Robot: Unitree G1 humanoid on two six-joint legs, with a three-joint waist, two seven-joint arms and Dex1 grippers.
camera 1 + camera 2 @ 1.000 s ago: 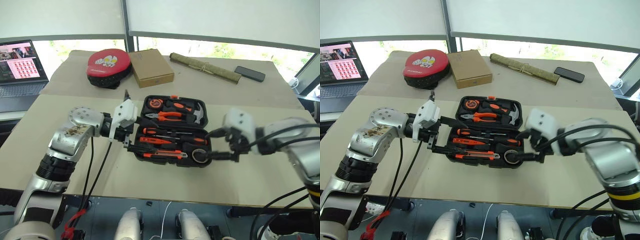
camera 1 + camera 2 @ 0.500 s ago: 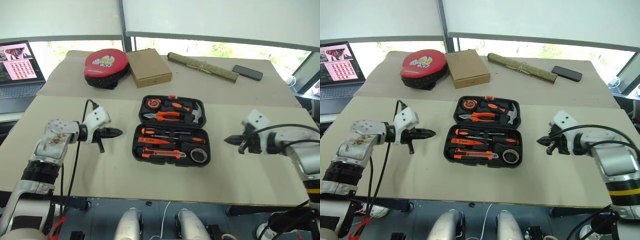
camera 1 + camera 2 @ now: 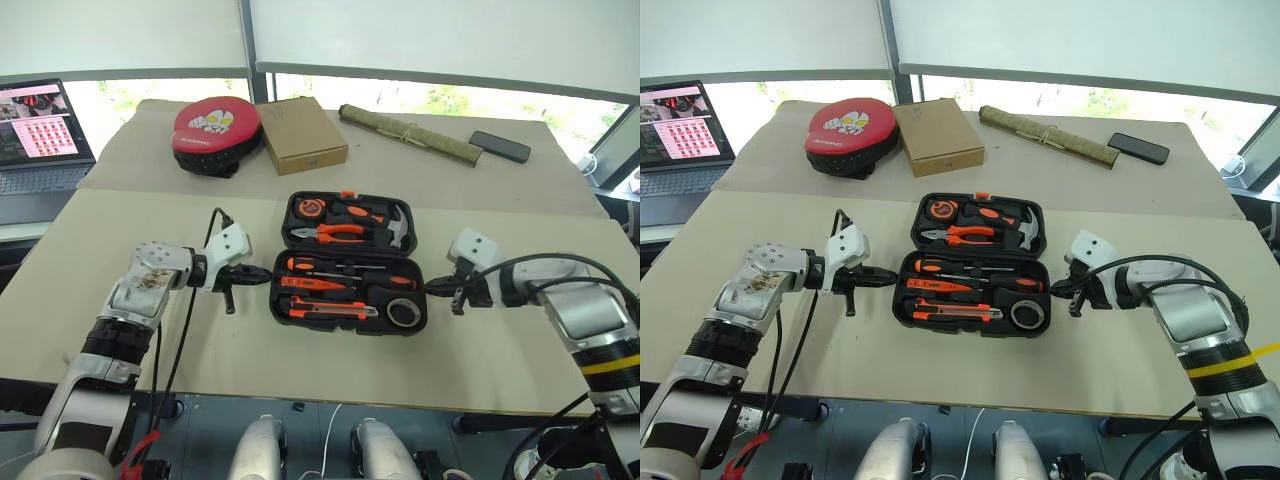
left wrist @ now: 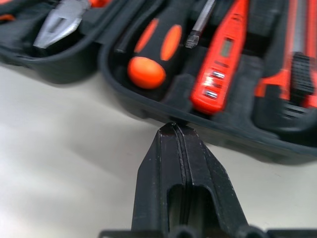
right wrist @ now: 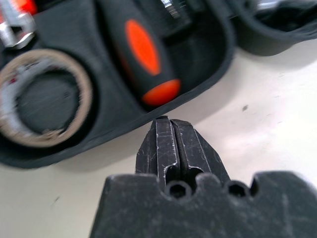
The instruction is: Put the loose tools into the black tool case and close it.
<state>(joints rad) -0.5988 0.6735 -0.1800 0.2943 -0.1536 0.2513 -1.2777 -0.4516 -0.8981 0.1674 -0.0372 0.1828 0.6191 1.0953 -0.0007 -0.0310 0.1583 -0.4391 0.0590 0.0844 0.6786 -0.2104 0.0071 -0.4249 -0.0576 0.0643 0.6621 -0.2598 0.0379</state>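
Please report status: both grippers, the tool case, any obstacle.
Left gripper shut, empty, at case's left edge. Right gripper shut, empty, at right edge. Black tool case open, tools seated. No obstacle.

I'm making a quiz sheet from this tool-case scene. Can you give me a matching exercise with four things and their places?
Things:
1. tape roll
2. hammer
3. cardboard box
4. phone

Places:
A. far right of the table
B. far half of the open case
C. near right corner of the case
D. beside the red round pad

Pairs: 1-C, 2-B, 3-D, 4-A
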